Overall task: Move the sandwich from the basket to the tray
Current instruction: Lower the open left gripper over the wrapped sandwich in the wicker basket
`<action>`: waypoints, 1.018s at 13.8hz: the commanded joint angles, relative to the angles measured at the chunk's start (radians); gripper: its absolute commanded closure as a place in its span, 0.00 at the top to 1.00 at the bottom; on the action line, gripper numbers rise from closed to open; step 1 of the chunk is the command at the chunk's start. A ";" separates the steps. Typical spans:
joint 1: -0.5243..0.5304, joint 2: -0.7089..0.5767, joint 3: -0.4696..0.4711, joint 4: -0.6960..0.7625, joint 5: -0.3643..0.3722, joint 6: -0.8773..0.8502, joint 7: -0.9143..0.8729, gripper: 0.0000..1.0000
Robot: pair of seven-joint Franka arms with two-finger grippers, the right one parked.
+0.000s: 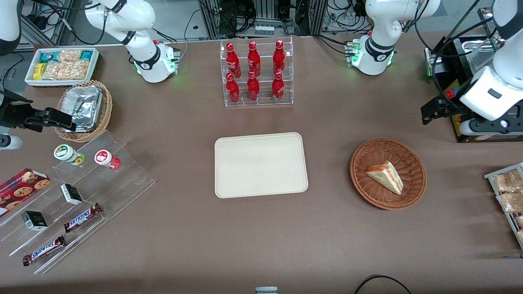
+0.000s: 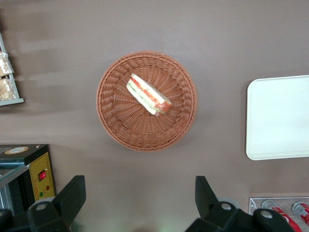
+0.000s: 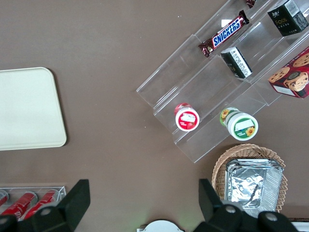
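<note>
Tray (image 1: 260,165) lies bare mid-table; basket (image 1: 388,174), toward the working arm's end, holds the sandwich (image 1: 385,177) at its centre, tip toward ten o'clock in the left wrist view. Gripper (image 2: 140,200), jaws wide, hovers well above. Soft bread could crush or slip if pinched unevenly.

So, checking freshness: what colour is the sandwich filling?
Red-orange with yellowish-green layers in the sandwich; left wrist view.

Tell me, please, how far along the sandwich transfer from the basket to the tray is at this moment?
Nothing looks done yet: the sandwich lies in the basket, and the tray holds nothing. In hand: the gripper is open, holding nothing, high above the table and farther from the front camera than the basket. Left: descend, grasp the sandwich, carry it to the tray and release.
</note>
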 commanded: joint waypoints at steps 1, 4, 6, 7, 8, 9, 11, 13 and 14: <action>-0.017 0.001 0.032 0.024 -0.013 -0.029 0.015 1.00; -0.015 0.011 0.036 -0.017 -0.007 -0.007 0.001 1.00; -0.011 0.008 0.036 -0.130 -0.006 0.103 -0.001 1.00; -0.011 0.007 0.036 -0.188 -0.004 0.170 -0.002 1.00; -0.011 0.007 0.036 -0.253 -0.004 0.242 -0.016 1.00; -0.011 0.002 0.036 -0.328 -0.004 0.339 -0.051 1.00; -0.011 0.005 0.036 -0.440 -0.004 0.497 -0.166 1.00; -0.011 0.024 0.036 -0.506 -0.012 0.614 -0.324 1.00; -0.012 0.043 0.036 -0.517 -0.012 0.647 -0.391 1.00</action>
